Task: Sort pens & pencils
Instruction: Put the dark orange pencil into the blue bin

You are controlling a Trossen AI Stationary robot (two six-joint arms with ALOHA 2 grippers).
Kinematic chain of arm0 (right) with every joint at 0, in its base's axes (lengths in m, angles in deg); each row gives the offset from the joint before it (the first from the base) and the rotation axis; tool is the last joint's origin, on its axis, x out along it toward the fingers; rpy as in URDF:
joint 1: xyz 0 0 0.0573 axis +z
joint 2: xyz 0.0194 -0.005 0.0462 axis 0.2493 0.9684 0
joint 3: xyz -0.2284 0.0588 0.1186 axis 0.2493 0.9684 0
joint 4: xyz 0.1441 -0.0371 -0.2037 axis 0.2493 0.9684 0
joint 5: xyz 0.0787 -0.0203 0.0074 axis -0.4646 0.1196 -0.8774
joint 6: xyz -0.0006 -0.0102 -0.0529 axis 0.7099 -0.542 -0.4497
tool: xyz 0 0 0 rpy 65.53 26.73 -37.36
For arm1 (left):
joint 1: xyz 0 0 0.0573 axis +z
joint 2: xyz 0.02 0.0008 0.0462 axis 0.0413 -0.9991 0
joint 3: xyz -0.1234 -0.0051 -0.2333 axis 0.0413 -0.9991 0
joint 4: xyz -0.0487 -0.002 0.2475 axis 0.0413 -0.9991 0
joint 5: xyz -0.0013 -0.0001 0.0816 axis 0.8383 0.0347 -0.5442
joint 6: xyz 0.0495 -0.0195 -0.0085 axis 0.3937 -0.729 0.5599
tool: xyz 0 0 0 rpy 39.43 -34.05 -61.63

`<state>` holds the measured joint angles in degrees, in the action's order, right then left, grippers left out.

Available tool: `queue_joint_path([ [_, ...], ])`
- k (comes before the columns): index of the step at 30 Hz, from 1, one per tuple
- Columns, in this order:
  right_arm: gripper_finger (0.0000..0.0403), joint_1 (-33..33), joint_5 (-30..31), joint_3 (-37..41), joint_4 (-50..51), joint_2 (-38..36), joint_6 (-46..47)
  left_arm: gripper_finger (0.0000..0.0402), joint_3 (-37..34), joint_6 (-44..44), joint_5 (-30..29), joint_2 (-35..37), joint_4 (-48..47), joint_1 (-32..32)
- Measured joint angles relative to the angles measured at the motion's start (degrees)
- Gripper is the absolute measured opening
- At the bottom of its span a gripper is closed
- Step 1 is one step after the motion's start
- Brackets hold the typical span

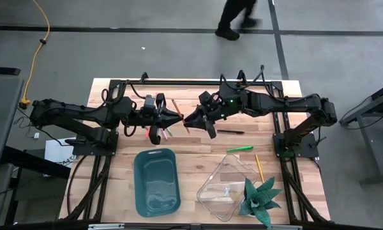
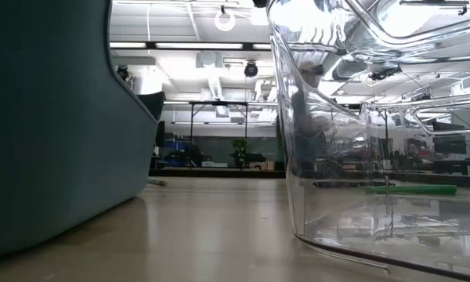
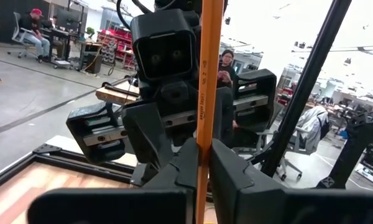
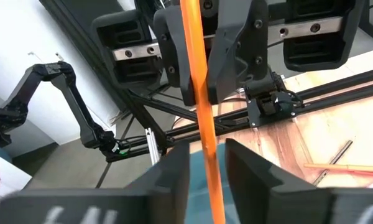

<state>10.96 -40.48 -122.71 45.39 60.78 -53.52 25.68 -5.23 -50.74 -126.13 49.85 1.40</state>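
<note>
Meeting mid-table for handover: left claw (image 3: 199, 168) clamped on pencil (image 3: 206, 93); right claw (image 4: 206, 162) apparently letting go of it.

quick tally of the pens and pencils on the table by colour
orange pencil, held in the left tool: 1
black pen: 1
green pen: 1
yellow pencil: 1
total: 4 clearly seen; more sticks under the left arm are too hidden to count
</note>
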Motion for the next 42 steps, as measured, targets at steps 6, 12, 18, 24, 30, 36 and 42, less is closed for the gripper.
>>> queue_joint_path([
  [6, 0.0147, -1.26, 0.0, 0.0, 0.42, -0.17, 0.59, 0.0015, 0.0, 1.03, -0.08, 0.18, -0.38, 0.02],
  [12, 0.0158, -3.97, -0.02, 0.0, 7.02, -3.34, -1.2, 0.0009, -0.02, 2.53, 0.04, 4.46, -9.07, 0.0],
  [18, 0.0158, -7.01, 0.41, 0.0, 13.25, -7.56, -2.27, 0.0013, 0.0, -0.71, 5.47, 10.48, -21.39, -0.08],
  [24, 0.0158, -8.2, 2.23, 0.0, 15.63, -9.21, -2.29, 0.0012, 0.0, -6.27, 11.18, 11.51, -34.72, -5.09],
  [30, 0.0158, -7.61, 4.01, 0.0, 19.11, -9.18, -2.03, 0.0013, -0.04, -7.91, 12.5, 10.91, -45.45, -12.77],
  [36, 0.0158, -6.55, 6.67, 0.0, 20.76, -9.11, -2.09, 0.0011, 0.0, -6.33, 12.68, 9.89, -48.28, -16.68],
  [42, 0.0158, -5.9, 6.71, 0.0, 22.68, -9.09, -2.1, 0.0013, 0.03, -3.15, 15.0, 5.49, -49.4, -16.66],
])
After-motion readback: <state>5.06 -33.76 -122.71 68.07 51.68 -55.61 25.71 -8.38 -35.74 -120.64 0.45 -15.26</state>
